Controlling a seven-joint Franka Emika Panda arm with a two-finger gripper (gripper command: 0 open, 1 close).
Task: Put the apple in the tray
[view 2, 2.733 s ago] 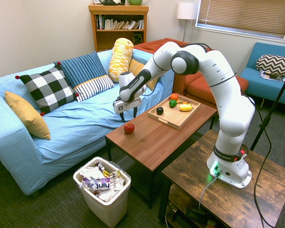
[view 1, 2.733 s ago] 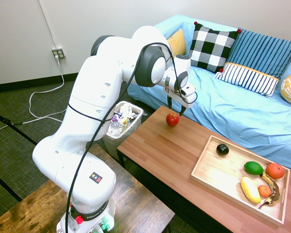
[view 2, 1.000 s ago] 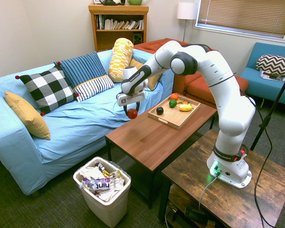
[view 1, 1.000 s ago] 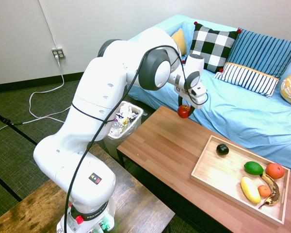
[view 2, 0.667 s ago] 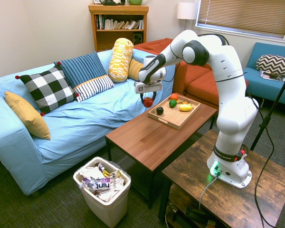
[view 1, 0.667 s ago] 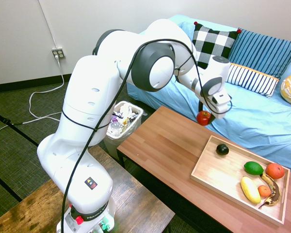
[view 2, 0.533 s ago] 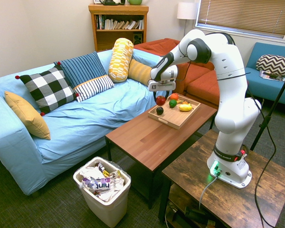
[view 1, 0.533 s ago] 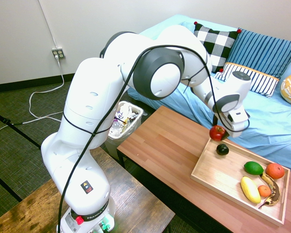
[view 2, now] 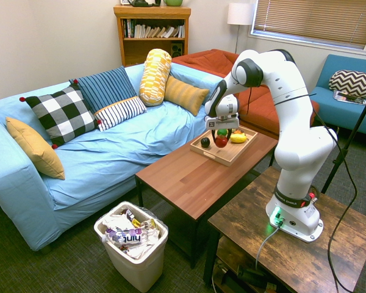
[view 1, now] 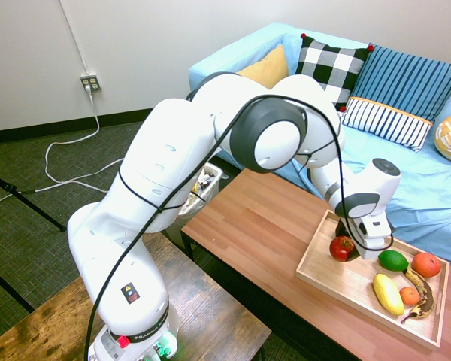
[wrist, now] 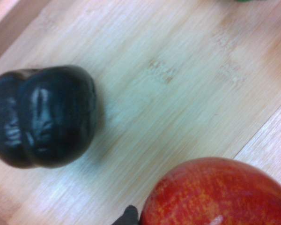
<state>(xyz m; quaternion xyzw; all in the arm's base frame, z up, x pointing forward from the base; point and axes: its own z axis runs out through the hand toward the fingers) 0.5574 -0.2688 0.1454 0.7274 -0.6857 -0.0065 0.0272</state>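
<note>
Carried across from above the tray's far left corner since the earlier frame, the apple (view 2: 221, 141) has been brought over the tray (view 2: 227, 160) and lowered. It is grasped between the two fingers of the gripper (view 2: 221, 135), one seen on each side of it in the second exterior view. Whether the tray's floor is touched by the apple cannot be told. From the first exterior view, the gripper is seen reaching down inside the tray's low wooden edges, and the small dark fruit is mostly hidden there behind apple and gripper. In the wrist view, that dark fruit (wrist: 44, 116) is shown lobed and glossy, lying on the pale wood just beside the apple, with bare wood between them.

Farther along the tray, a green fruit (view 1: 393, 261) is set near an orange-red round fruit (view 1: 426, 264). Next to these, a yellow fruit (view 1: 388, 294), a small orange fruit (view 1: 410, 295) and a browned banana (view 1: 421, 292) are laid close together. The tray is borne by a brown wooden table (view 2: 189, 183), beside which a sofa (view 2: 110, 146) is placed, covered in light blue cloth.
</note>
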